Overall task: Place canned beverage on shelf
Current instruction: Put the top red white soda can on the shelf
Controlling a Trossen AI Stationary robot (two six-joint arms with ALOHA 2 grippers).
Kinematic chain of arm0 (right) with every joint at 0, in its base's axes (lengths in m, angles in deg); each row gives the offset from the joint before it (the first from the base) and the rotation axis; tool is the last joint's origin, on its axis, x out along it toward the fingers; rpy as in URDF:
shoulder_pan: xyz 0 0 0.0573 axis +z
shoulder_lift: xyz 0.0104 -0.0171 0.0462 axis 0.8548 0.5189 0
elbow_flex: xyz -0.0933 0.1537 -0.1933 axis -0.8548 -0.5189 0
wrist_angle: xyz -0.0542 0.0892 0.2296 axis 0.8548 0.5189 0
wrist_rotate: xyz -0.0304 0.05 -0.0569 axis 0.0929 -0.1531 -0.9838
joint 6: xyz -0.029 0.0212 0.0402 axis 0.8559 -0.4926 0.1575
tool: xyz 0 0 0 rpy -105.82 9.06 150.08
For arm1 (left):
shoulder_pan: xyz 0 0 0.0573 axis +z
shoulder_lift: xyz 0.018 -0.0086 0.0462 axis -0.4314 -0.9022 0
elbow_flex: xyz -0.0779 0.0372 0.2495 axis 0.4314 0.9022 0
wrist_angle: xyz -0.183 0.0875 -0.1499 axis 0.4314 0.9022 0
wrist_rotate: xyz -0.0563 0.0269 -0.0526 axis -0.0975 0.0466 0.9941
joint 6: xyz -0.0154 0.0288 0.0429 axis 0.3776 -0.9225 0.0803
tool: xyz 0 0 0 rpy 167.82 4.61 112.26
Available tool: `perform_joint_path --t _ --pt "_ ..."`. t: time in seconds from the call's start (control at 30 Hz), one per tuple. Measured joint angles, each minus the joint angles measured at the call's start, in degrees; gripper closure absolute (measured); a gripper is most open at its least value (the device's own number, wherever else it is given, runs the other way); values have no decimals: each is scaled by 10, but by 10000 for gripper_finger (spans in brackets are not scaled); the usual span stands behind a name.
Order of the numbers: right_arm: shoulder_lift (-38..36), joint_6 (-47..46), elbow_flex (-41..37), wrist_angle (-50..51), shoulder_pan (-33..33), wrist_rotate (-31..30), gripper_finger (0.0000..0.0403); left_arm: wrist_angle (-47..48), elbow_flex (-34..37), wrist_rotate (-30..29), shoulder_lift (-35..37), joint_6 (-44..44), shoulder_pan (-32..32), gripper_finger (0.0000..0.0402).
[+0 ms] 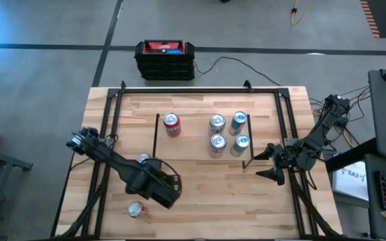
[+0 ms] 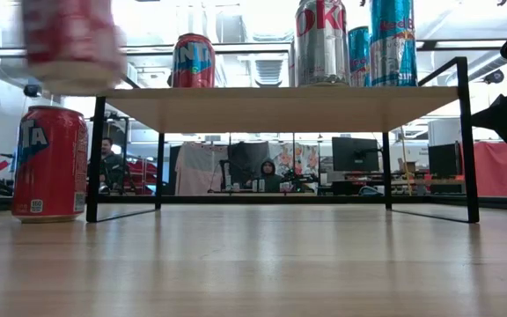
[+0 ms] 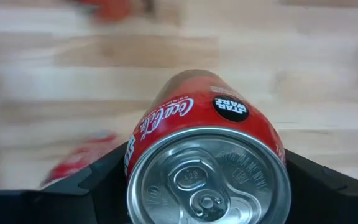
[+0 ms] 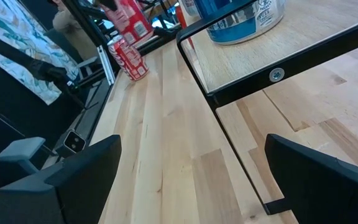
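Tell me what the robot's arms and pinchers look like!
Both arms are dark, nearly black, built of chunky jointed segments. The left gripper ends a thick blocky wrist. The right gripper has two pointed black fingers with flat, matte faces. Thin cables trail beside the right arm's base.

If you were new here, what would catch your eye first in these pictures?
The red cola can clamped in the left claw above the table's near-left part stands out. Next, five cans stand on the low wooden shelf, while the right claw waits open beside its right end.
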Motion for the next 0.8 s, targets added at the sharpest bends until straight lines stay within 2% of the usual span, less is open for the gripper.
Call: perform_joint_path --t 0.1,0.2,0.8 --pt "0 0 0 0 0 0 19 17 -28 -45 -16 -17 6 114" --pt "0 0 0 0 0 0 19 10 -43 -56 -27 -40 15 114" --pt "0 0 0 0 0 0 19 12 -129 -45 -41 -301 135 113"
